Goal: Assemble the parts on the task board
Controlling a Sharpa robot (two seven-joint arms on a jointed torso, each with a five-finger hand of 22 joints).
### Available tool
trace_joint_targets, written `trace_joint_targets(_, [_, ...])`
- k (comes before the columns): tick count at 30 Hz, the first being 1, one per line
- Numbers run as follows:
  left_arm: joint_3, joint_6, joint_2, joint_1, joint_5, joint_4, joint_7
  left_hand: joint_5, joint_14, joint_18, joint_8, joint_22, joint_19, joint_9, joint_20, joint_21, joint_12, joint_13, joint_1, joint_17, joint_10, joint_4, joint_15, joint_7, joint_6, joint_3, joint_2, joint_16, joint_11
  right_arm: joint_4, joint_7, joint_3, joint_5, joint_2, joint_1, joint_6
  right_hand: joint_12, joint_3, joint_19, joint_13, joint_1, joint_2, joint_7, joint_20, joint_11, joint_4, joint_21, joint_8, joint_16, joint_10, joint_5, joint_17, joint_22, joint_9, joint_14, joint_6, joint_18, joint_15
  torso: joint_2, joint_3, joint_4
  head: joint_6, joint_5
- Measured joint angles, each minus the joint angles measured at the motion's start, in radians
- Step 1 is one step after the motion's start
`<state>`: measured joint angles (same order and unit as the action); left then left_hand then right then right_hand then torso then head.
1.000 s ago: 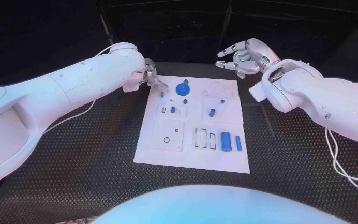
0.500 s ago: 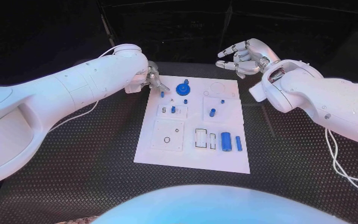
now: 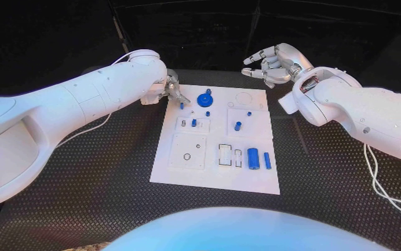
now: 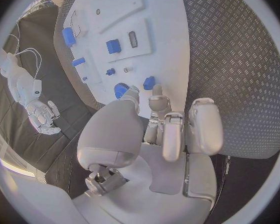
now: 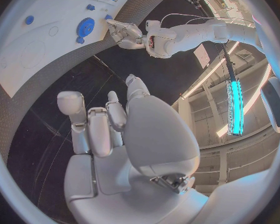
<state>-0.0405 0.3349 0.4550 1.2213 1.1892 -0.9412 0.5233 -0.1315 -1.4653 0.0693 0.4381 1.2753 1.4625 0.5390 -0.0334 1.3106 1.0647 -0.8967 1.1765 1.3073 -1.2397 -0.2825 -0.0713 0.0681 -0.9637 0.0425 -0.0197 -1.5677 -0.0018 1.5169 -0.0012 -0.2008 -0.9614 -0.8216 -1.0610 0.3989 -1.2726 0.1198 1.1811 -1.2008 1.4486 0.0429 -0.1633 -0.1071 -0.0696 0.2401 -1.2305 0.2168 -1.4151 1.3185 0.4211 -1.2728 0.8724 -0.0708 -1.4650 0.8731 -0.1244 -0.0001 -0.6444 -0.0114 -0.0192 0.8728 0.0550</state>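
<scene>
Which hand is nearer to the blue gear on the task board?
Left. The left hand hovers at the board's far left corner, close beside the blue gear. The right hand is raised beyond the board's far right corner, farther away.

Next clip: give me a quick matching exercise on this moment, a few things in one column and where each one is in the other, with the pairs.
Things:
1. left hand
2. right hand
3. blue gear
4. big blue cylinder

Places:
A. lying near the board's near edge, beside a thinner blue pin
B. raised beyond the board's far right corner, fingers spread, holding nothing
C. at the board's far left corner, fingers down by a small blue part
D. on the board's far end, right of the left hand

Pairs: 1-C, 2-B, 3-D, 4-A
</scene>
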Motion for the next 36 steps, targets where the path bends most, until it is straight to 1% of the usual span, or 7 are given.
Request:
trace_joint_targets(13, [0.0, 0.014, -0.003, 0.0, -0.001, 0.005, 0.0, 0.0, 0.0, 0.0, 0.0, 0.002, 0.0, -0.003, 0.0, 0.0, 0.0, 0.002, 0.023, 0.0, 0.0, 0.006, 0.0, 0.0, -0.007, 0.006, 0.01, 0.0, 0.0, -0.001, 0.0, 0.0, 0.0, 0.001, 0.0, -0.001, 0.0, 0.0, 0.0, 0.0, 0.0, 0.0, 0.0, 0.0, 0.0, 0.0, 0.0, 0.0, 0.0, 0.0, 0.0, 0.0, -0.001, 0.0, 0.0, 0.0, 0.0, 0.0, 0.0, -0.0003, 0.0, 0.0, 0.001])
trace_joint_targets(14, [0.0, 0.015, -0.003, 0.0, -0.001, 0.006, 0.0, 0.0, 0.0, 0.0, 0.0, 0.002, 0.0, -0.004, 0.0, 0.0, 0.0, 0.003, 0.026, 0.0, 0.0, 0.006, 0.0, -0.002, -0.008, 0.005, 0.007, 0.0, 0.0, -0.001, 0.0, 0.0, 0.0, 0.001, 0.0, -0.002, 0.0, 0.0, 0.0, 0.0, 0.0, 0.0, 0.0, 0.0, 0.0, 0.0, 0.0, 0.0, 0.0, 0.0, 0.0, 0.0, -0.001, 0.0, 0.0, 0.0, 0.0, 0.0, 0.0, -0.0003, 0.0, 0.0, 0.001])
trace_joint_targets(17, [0.0, 0.016, -0.004, 0.0, -0.001, 0.007, 0.0, 0.0, 0.0, 0.0, 0.0, 0.003, 0.0, -0.004, 0.0, 0.0, 0.0, 0.005, 0.032, 0.0, 0.0, 0.006, 0.0, -0.004, -0.01, 0.006, 0.014, 0.0, 0.0, -0.002, 0.0, 0.0, 0.0, 0.001, 0.0, -0.002, 0.0, 0.0, 0.0, 0.0, 0.0, 0.0, 0.0, 0.0, 0.0, 0.0, 0.0, 0.0, 0.0, 0.0, 0.0, 0.0, -0.001, 0.0, 0.0, 0.0, 0.0, 0.0, 0.0, -0.0005, 0.0, 0.0, 0.001])
trace_joint_targets(22, [0.0, 0.018, -0.006, 0.0, -0.002, 0.011, 0.0, 0.0, 0.0, 0.0, -0.004, 0.003, 0.0, -0.008, 0.0, 0.0, 0.0, 0.007, 0.061, 0.0, 0.0, 0.008, 0.0, -0.004, -0.01, 0.008, 0.033, 0.0, 0.0, -0.002, 0.0, 0.0, 0.001, 0.001, 0.0, -0.003, 0.0, 0.0, 0.0, 0.0, 0.0, 0.0, 0.0, 0.0, 0.0, 0.0, 0.0, 0.0, 0.0, 0.0, 0.0, 0.0, -0.001, 0.0, 0.0, 0.0, 0.0, 0.0, 0.0, -0.0005, 0.0, 0.0, 0.001])
trace_joint_targets(25, [0.0, 0.02, -0.008, 0.0, -0.002, 0.015, 0.001, 0.0, 0.0, 0.0, -0.004, 0.004, 0.0, -0.009, 0.0, 0.0, 0.0, 0.008, 0.075, 0.0, 0.0, 0.017, 0.0, -0.004, -0.01, 0.005, 0.037, 0.0, 0.0, -0.002, 0.0, 0.0, 0.001, 0.001, 0.0, -0.003, 0.0, 0.0, 0.0, 0.0, 0.0, 0.0, 0.0, 0.0, 0.0, 0.0, 0.0, 0.0, 0.0, 0.0, 0.0, 0.0, -0.001, 0.0, 0.0, 0.0, 0.0, 0.0, 0.0, -0.0005, 0.0, 0.0, 0.001])
trace_joint_targets(29, [0.0, 0.021, -0.012, -0.001, -0.002, 0.019, 0.001, 0.0, 0.0, 0.0, -0.008, 0.005, 0.0, -0.012, 0.0, 0.0, 0.0, 0.01, 0.103, 0.0, 0.0, 0.025, 0.0, -0.004, -0.01, -0.003, 0.053, 0.0, 0.0, -0.002, 0.0, 0.0, 0.001, 0.001, 0.0, -0.004, 0.0, 0.0, 0.0, 0.0, 0.0, 0.0, 0.0, 0.0, 0.0, 0.0, 0.0, 0.0, 0.0, 0.0, 0.0, 0.0, -0.001, 0.0, 0.0, 0.0, 0.0, 0.0, 0.0, -0.0002, 0.0, 0.0, 0.001])
trace_joint_targets(36, [0.0, 0.021, -0.015, -0.002, -0.007, 0.023, 0.001, 0.0, 0.0, 0.0, -0.015, 0.006, 0.0, -0.019, 0.0, 0.0, -0.004, 0.015, 0.174, 0.0, 0.004, 0.061, 0.0, -0.007, -0.014, -0.039, 0.081, 0.0, -0.004, -0.001, 0.0, 0.0, 0.001, 0.001, 0.0, -0.004, 0.0, 0.0, 0.0, 0.0, 0.0, 0.0, 0.0, 0.0, 0.0, 0.0, 0.0, 0.0, 0.0, 0.0, 0.0, 0.0, -0.001, 0.0, 0.0, 0.0, 0.0, 0.0, 0.0, -0.0001, 0.0003, 0.0, 0.001])
